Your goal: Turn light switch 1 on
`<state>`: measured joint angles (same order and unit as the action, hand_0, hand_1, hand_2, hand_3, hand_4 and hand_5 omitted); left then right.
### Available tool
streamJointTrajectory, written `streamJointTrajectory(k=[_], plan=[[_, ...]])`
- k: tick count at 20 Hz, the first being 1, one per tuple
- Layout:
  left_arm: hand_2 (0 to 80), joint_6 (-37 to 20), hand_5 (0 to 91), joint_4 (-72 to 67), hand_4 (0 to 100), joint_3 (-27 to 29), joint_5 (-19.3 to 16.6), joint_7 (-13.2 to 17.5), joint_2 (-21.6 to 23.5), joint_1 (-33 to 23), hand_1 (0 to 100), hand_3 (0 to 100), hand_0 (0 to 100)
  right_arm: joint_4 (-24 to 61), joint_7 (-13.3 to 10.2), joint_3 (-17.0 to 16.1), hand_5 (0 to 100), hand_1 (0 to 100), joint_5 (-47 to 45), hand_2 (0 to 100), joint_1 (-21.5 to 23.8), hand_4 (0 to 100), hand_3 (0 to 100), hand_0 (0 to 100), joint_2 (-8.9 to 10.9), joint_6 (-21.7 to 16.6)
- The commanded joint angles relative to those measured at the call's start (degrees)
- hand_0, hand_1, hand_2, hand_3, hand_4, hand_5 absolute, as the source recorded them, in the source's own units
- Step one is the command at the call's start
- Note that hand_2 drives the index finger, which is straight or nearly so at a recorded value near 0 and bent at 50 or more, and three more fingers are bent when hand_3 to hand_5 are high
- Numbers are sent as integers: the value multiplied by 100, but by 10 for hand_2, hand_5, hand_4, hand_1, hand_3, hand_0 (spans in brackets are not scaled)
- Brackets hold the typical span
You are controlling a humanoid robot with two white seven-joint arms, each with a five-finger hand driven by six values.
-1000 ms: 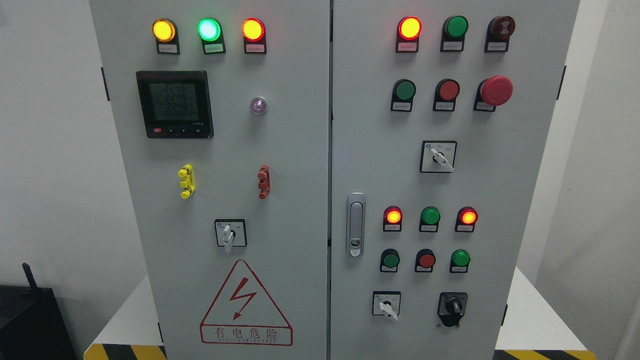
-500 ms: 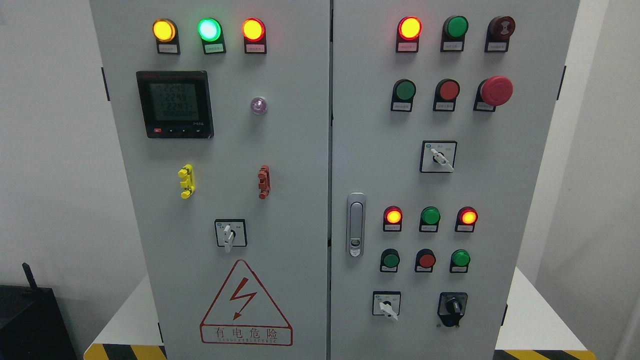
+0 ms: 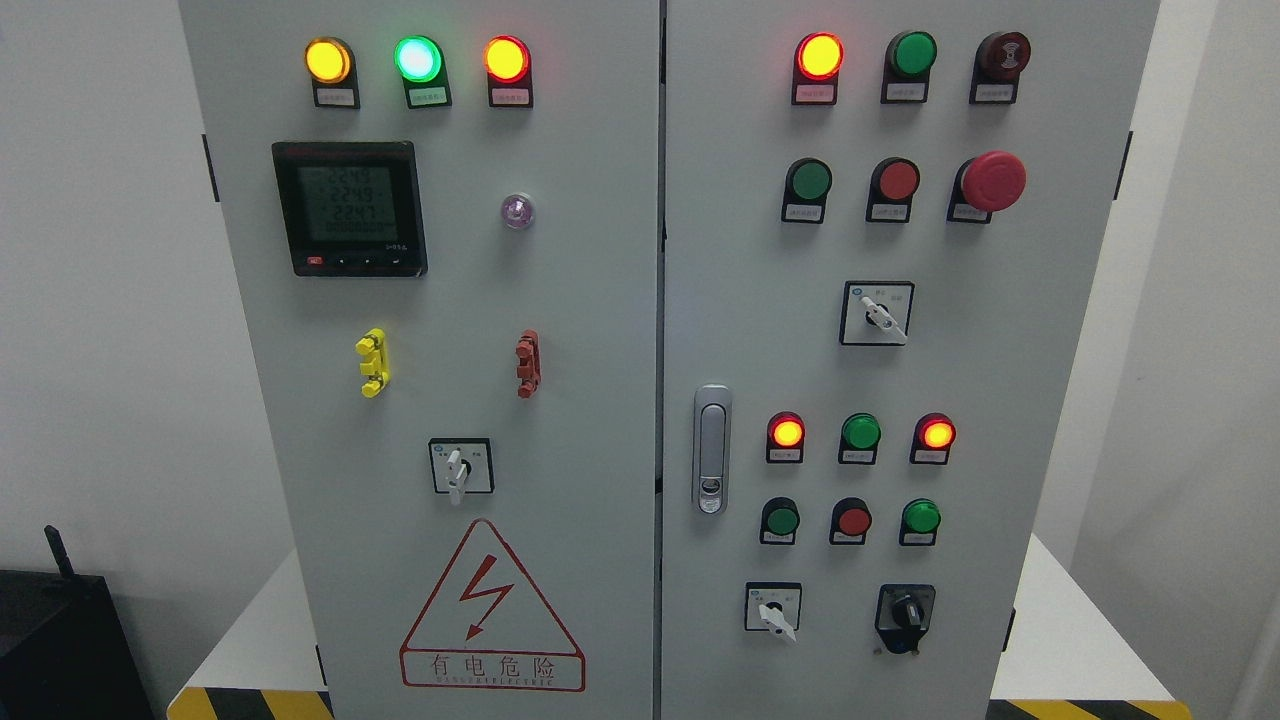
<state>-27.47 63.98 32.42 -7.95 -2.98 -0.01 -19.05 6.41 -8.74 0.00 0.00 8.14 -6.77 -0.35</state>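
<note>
Light switch 1 can't be singled out; labels unreadable on grey cabinet [image 3: 560, 300], several rotary switches, e.g. one [image 3: 461, 466] on left door. No hands visible, fingers' state unknown.

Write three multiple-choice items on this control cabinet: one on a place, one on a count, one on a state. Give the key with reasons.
1. Where is the digital meter?
A. Left door, upper part
B. Right door, lower part
C. Below the warning triangle

2. How many lamps run across the top of the left door?
A. One
B. Three
C. Five

3. What is the state of the green lamp in that row?
A. Dark
B. Lit
C. Covered by a hand

Key: 1 A, the meter sits under the top lamps, above the warning triangle. 2 B, yellow lamp, green, red lamp. 3 B, it glows brightly; no robot hand is in view.
</note>
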Motion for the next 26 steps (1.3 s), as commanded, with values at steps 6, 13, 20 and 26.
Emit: streamJointTrajectory(k=[6, 13, 20, 26], plan=[[390, 31, 464, 3215, 752, -139, -857, 429, -96, -2, 276, 699, 459, 0, -5, 62, 0, 389, -35, 0, 4, 0, 0, 120, 0, 0], [416, 48, 582, 3938, 799, -762, -1130, 491, -96, 86, 285, 743, 430, 0, -5, 62, 0, 389, -35, 0, 4, 0, 0, 120, 0, 0], [431, 75, 593, 4193, 816, -1404, -1296, 482, -113, 393, 303, 758, 415, 0, -5, 62, 0, 389, -35, 0, 4, 0, 0, 120, 0, 0], [437, 557, 603, 4193, 823, -1905, -1745, 386, -227, 823, 384, 769, 378, 0, -5, 62, 0, 389, -35, 0, 4, 0, 0, 120, 0, 0]])
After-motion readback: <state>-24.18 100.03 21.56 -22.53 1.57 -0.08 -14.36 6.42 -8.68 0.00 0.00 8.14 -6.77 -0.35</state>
